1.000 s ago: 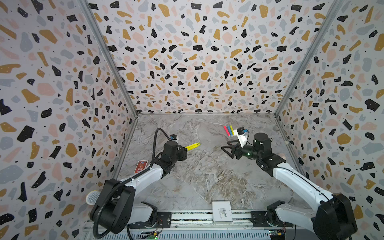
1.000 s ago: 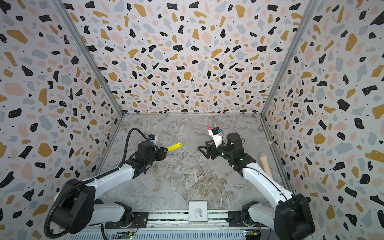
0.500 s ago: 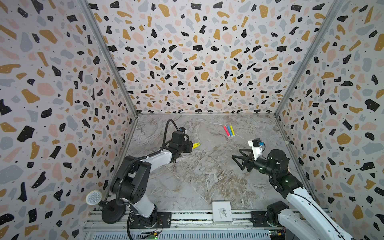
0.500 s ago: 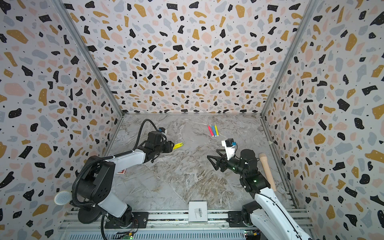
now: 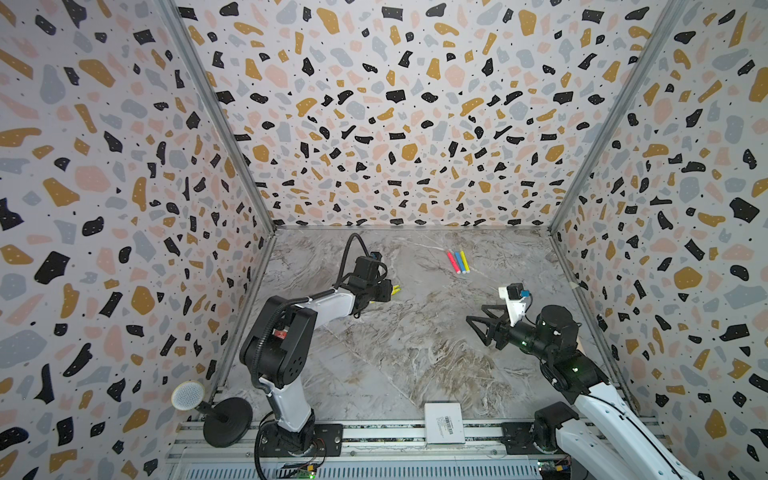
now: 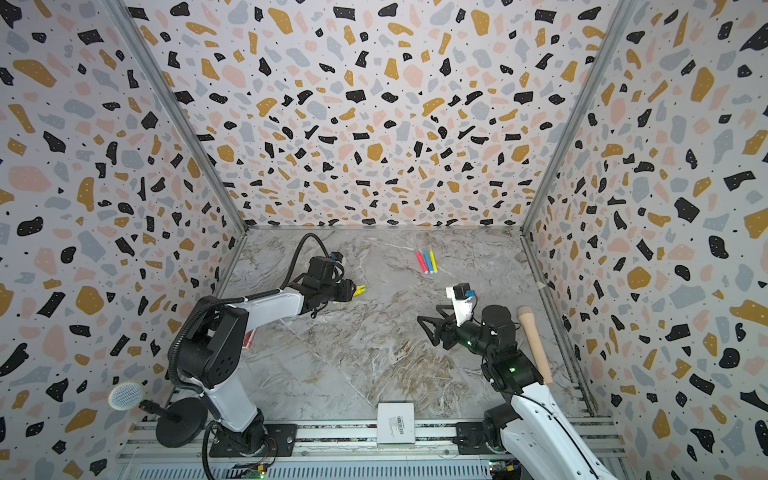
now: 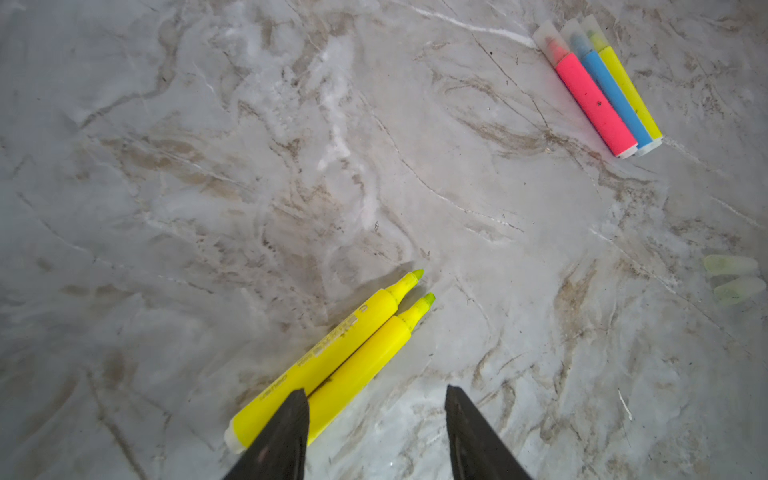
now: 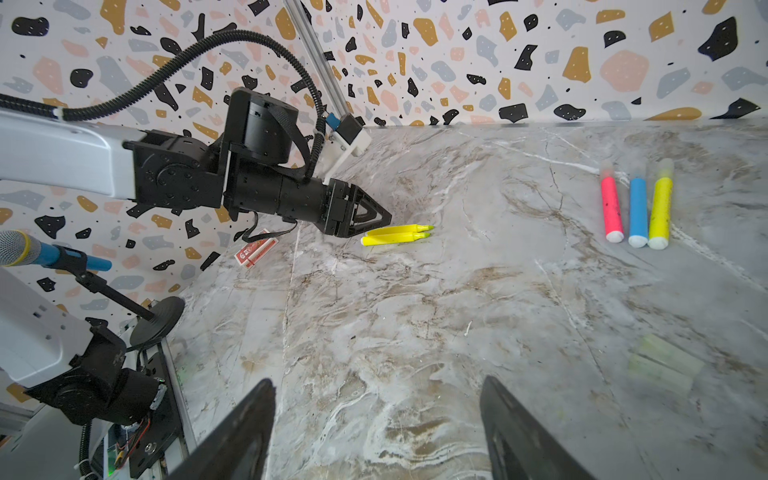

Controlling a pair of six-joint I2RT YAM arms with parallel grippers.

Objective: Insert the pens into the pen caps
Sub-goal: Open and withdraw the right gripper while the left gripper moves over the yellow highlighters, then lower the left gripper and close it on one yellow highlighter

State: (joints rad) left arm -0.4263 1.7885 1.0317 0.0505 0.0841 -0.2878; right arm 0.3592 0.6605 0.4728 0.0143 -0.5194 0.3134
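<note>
Two uncapped yellow pens (image 7: 332, 357) lie side by side on the tabletop (image 7: 166, 187) beneath our nearer left pincer (image 7: 375, 390), parted and empty, tips (image 5: 397, 287) showing toward two-to-three o'clock in a top view, while our right pincer (image 8: 377, 381) hangs open, well apart.

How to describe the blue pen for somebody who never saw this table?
On the marble table, look near the back wall. Three capped pens lie together there; the blue pen is the middle one, between a pink pen and a yellow pen.
</note>
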